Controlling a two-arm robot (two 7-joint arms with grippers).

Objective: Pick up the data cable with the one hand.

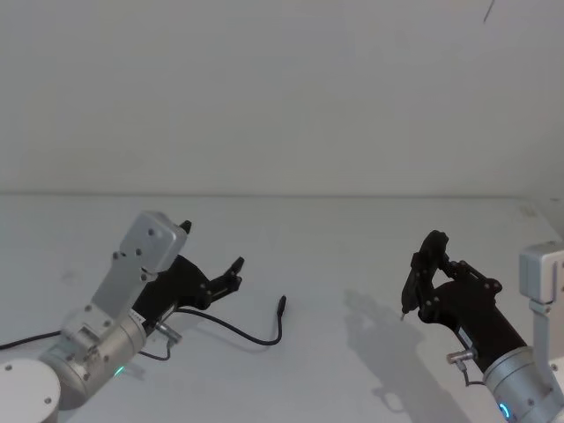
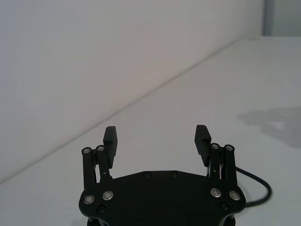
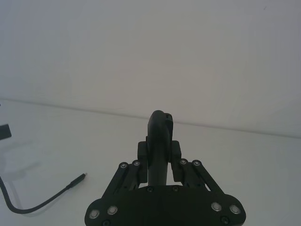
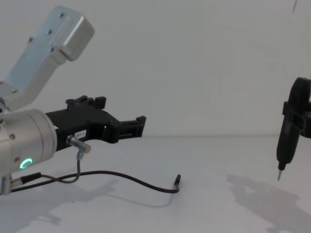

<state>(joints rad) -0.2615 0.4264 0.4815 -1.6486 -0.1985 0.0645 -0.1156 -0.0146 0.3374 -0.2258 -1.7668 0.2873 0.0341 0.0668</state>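
My left gripper (image 1: 211, 248) hangs well above the bench (image 1: 352, 256), left of its middle, jaws spread wide and holding nothing. The data cable (image 1: 281, 319) lies on the bench below it – its plug end curls up toward the middle. My right gripper (image 1: 427, 264) is clamped on a pen-like tool (image 1: 410, 291).

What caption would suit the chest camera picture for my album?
Open left gripper hovers above the black data cable on the table, while the right gripper holds a pen-like tool.
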